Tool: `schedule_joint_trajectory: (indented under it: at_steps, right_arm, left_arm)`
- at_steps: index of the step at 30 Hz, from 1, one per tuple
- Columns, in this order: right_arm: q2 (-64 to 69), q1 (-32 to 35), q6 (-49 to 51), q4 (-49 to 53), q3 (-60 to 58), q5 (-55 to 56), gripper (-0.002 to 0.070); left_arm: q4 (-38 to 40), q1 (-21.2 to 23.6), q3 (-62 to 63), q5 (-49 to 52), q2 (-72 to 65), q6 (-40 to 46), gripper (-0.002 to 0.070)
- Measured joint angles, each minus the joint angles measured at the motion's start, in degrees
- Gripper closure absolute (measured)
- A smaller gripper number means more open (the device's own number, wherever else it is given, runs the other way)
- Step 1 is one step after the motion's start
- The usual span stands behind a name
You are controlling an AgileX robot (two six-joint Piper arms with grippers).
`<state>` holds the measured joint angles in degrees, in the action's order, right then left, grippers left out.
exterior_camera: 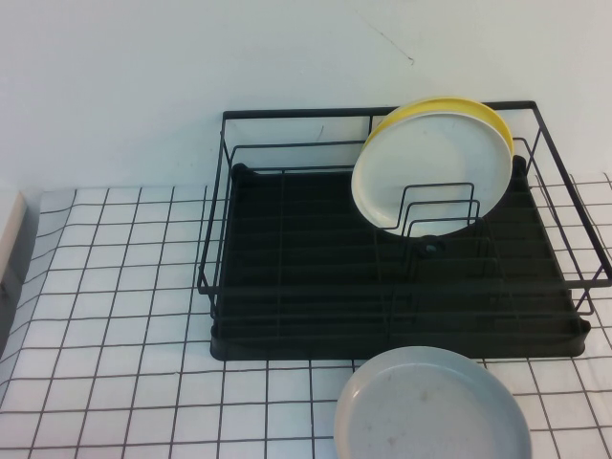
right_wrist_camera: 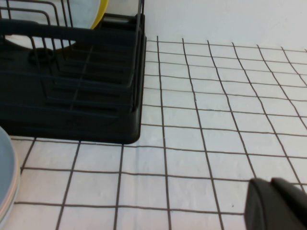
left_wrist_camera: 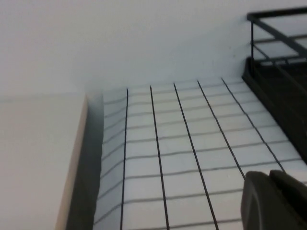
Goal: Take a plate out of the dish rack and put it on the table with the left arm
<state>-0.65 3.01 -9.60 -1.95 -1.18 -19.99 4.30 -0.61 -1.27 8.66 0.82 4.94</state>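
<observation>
The high view shows the white plate [exterior_camera: 432,172] standing on edge in the dish rack [exterior_camera: 287,277], in the upper right of the frame. It leans back against a yellow plate [exterior_camera: 478,107] and is held by the upright wire dividers [exterior_camera: 440,206], its face turned toward the camera. A grey plate [exterior_camera: 432,406] lies flat on the table [exterior_camera: 115,316] at the lower right, just in front of the rack. Neither arm appears in the high view.

The left gripper [left_wrist_camera: 276,201] shows only as a dark tip at the lower right of the left wrist view, well above the gridded table, with a corner of the rack in the upper right of that frame. It is closed; nothing is seen in it. The right gripper [right_wrist_camera: 278,203] shows likewise in its own wrist view, near the rack's corner, also closed.

Judged from this, the plate lies well apart from the left gripper, across the rack's width, and no grasp has begun.
</observation>
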Motion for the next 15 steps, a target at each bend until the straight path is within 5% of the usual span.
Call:
schedule_joint_trajectory:
  at_steps: [15]
  right_arm:
    - [0.0,0.0,0.0,0.0,0.0,0.0,0.0679]
  left_arm:
    - [2.53,0.0,0.0,5.92,0.0,-0.29,0.0678]
